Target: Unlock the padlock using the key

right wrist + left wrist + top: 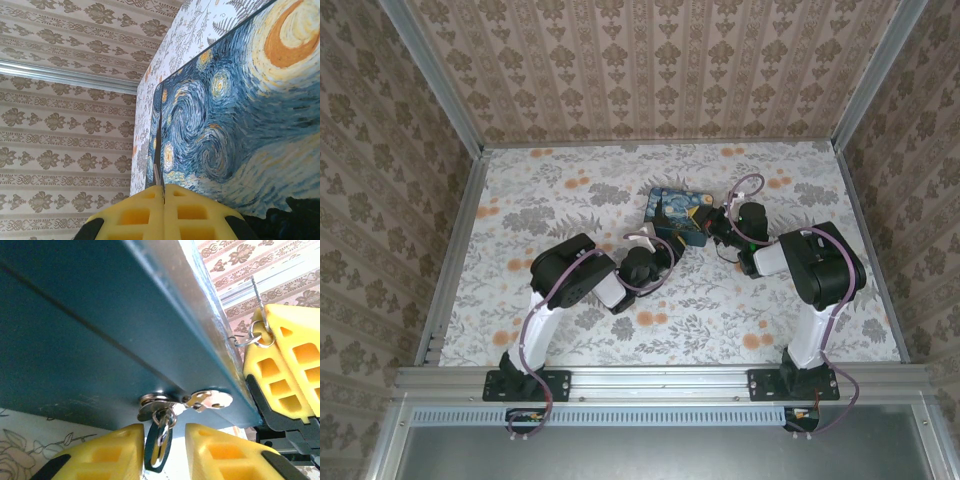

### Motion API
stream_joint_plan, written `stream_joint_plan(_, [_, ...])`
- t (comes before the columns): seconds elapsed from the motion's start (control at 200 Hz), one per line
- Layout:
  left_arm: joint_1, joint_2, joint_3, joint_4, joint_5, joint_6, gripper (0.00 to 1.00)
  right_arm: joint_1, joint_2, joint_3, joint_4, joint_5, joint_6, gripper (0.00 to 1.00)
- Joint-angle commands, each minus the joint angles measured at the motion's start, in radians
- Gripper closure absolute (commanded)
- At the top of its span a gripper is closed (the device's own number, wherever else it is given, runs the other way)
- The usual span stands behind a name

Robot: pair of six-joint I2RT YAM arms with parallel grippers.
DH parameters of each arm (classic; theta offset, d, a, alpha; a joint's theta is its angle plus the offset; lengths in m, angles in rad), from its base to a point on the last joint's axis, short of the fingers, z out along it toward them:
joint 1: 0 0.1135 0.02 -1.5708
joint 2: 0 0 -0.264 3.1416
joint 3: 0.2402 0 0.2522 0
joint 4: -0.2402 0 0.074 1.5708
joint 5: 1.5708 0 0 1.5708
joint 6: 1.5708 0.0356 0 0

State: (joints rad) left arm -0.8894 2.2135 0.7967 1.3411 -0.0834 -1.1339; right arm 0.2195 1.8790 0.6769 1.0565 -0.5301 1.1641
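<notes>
1. While the left gripper (160, 455) is sitting at the bottom edge of its wrist view, its two yellow fingers (107, 455) are standing spread apart. The padlock (159, 449) is hanging in the gap between them. A sliver of space is showing on the lock's right side. On its left I cannot tell whether finger and lock are touching.
2. Just above, near the lower centre of that frame, the shackle (161, 421) is passing through a silvery hasp (202, 401). The hasp is sitting on the dark teal side of the painted box (100, 340).
3. At the right edge of the same frame, a small wire ring (254, 338) is dangling against the other arm's yellow fingers.
4. At the bottom centre of the right wrist view, the right gripper (163, 192) is pressing its fingers together and pinching the key (158, 179). The key's thin metal tip is poking up out of the seam.
5. Beyond that tip, the box's swirly blue-and-yellow lid is spreading across the right side of the frame.
6. From overhead, both grippers are meeting at the box in the upper centre, one from the lower left and one from the right. The box is lying on the floral table (550, 200), with the patterned wall (650, 60) rising along the top.
</notes>
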Motion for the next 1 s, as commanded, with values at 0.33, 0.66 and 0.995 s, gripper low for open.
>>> stream_joint_plan(0.33, [-0.01, 0.057, 0.025, -0.213, -0.018, 0.042, 0.66, 0.005, 0.077, -0.022, -0.074, -0.008, 0.005, 1.0])
stream_joint_plan(0.66, [-0.009, 0.054, 0.036, -0.25, -0.022, 0.049, 0.76, 0.006, 0.086, -0.025, -0.061, -0.01, 0.012, 1.0])
stream_joint_plan(0.995, [0.006, 0.052, 0.026, -0.231, 0.015, 0.022, 0.99, -0.012, 0.046, -0.022, -0.083, -0.035, 0.006, 1.0])
